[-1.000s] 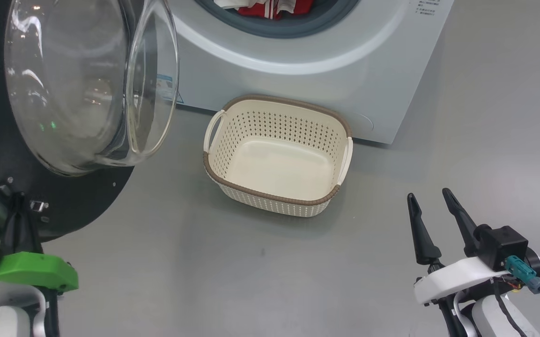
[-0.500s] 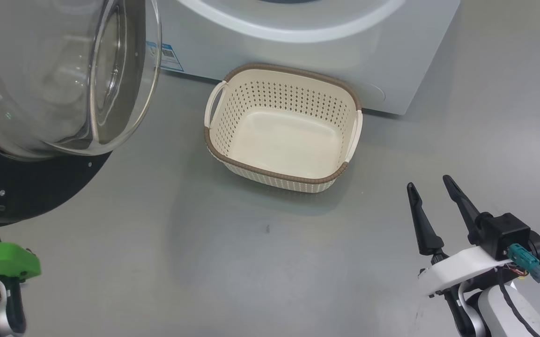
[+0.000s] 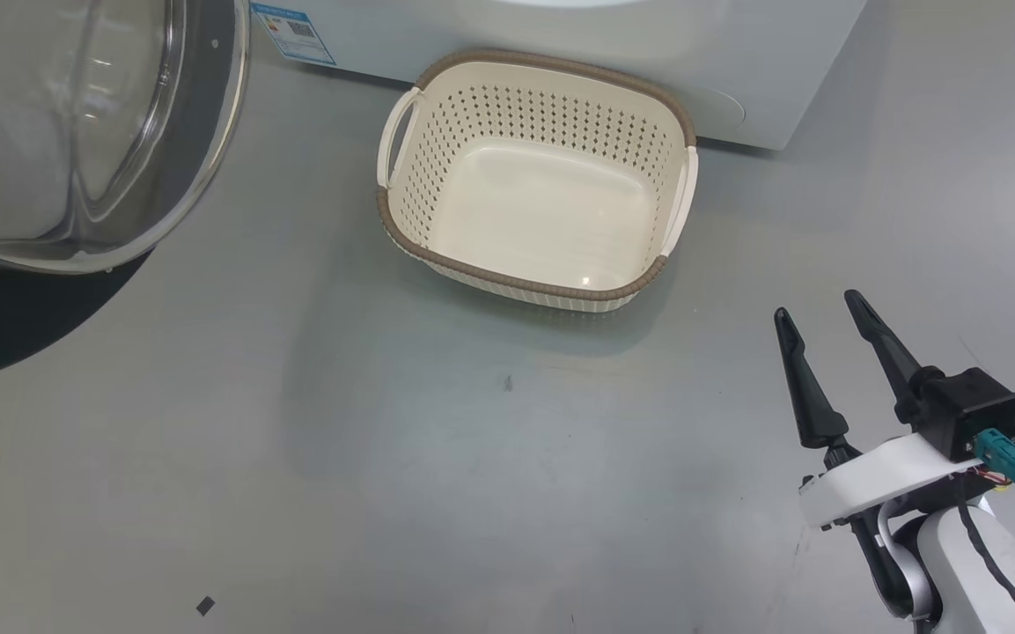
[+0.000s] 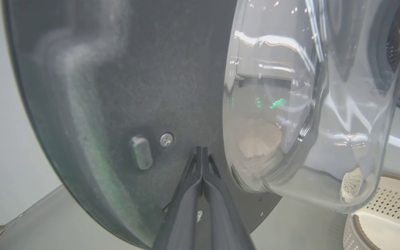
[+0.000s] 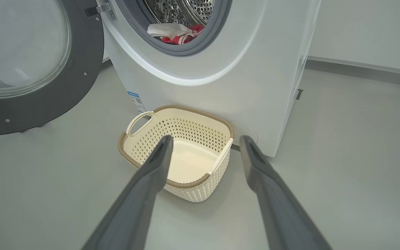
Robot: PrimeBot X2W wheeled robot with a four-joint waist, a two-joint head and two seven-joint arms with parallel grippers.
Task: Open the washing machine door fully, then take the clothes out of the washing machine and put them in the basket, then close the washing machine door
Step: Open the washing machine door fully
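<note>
The left gripper (image 4: 202, 150), pressed together, pointed at the black inner face of the washing machine door (image 4: 116, 86) just ahead, while the spread right gripper (image 5: 205, 138), likely the nearer one, had the clothes (image 5: 179, 36) ahead and above, beyond the basket (image 5: 186, 110).

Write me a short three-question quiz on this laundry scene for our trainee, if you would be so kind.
1. True or false: the basket is empty.
2. Where are the clothes? A) inside the washing machine; B) in the basket; C) hanging over the basket's rim.
3. Fill in: the left claw, pointing at the dark inner face of the washing machine door, is ___.
Key: 1 true; 2 A; 3 shut.
</note>
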